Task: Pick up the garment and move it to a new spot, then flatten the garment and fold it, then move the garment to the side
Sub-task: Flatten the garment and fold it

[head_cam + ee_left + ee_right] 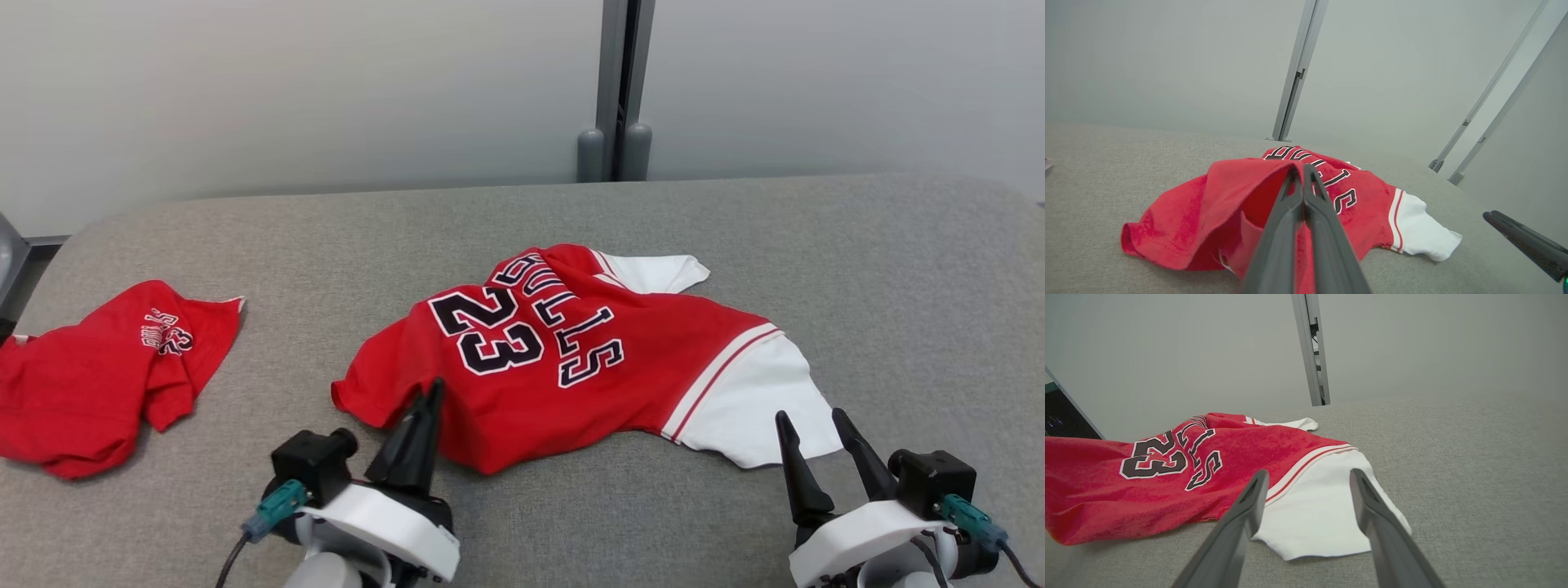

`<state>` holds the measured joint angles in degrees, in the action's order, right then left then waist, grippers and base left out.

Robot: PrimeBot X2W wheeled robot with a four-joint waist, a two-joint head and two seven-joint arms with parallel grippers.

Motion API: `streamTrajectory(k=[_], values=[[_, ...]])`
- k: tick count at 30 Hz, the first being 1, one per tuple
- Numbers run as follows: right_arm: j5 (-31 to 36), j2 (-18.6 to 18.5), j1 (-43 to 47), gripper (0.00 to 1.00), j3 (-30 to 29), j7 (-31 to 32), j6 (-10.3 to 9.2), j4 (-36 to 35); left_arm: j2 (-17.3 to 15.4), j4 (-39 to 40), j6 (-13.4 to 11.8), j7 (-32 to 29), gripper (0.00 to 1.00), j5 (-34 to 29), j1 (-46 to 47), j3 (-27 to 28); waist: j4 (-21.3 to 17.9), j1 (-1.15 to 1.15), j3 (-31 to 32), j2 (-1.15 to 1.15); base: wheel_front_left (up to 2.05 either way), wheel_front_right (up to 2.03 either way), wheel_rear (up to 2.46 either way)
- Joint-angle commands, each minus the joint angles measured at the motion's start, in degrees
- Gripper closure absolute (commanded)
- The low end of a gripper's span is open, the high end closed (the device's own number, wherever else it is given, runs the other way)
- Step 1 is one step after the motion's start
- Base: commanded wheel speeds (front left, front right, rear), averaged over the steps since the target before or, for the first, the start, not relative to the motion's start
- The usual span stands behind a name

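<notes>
Red-and-white soft cloth jersey (571, 359) lies rumpled mid-frame on the grey fabric desk (898, 269), looking light and floppy, its lower-left hem pinched by the left pincer (433, 392), while the right pincer (808, 420) is spread beside the white sleeve, probably the next hold.

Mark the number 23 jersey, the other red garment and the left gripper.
number 23 jersey (645, 367): head view, plain red body beside the lettering.
other red garment (82, 392): head view, middle of the cloth.
left gripper (430, 392): head view, shut fingertips.

We saw the second red garment (90, 376) cut off at the head view's left edge, its print too small to read; the jersey (1126, 490) ran past the right wrist view's left edge.
</notes>
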<state>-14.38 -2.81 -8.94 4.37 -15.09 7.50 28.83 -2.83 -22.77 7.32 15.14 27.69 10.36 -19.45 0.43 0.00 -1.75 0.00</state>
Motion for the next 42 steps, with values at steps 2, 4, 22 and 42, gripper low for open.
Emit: streamTrajectory(k=[2, 4, 22, 42], values=[[-0.86, -0.27, 0.4, 0.0, 0.08, -0.11, -0.01, 0.04, -0.29, 1.72, 0.13, 0.0, 1.0, 1.01, 1.05, -2.6, 1.8, 0.0, 1.8, 0.0, 0.0, 0.0, 0.0], [-1.26, -0.26, 0.74, 0.0, 0.16, -0.1, -0.01, 0.05, -0.24, 2.98, 0.14, 0.0, 1.0, 0.73, 1.38, -5.26, 2.41, 0.0, 2.39, 0.0, 0.0, 0.0, 0.0], [-0.28, -0.26, -0.75, 0.0, 1.71, -0.11, -0.01, 0.38, -1.49, -2.23, -1.1, 0.01, 1.0, -1.84, 7.52, -0.33, 1.07, 0.0, -0.31, 0.0, 0.0, 0.0, 0.0], [1.59, -0.26, -5.6, 0.0, 2.49, -0.1, -0.01, -1.33, -4.82, -25.6, -4.04, 0.0, 0.0, -6.93, 20.18, 13.57, -5.72, 0.0, -10.39, 0.0, 0.0, 0.0, 0.0]])
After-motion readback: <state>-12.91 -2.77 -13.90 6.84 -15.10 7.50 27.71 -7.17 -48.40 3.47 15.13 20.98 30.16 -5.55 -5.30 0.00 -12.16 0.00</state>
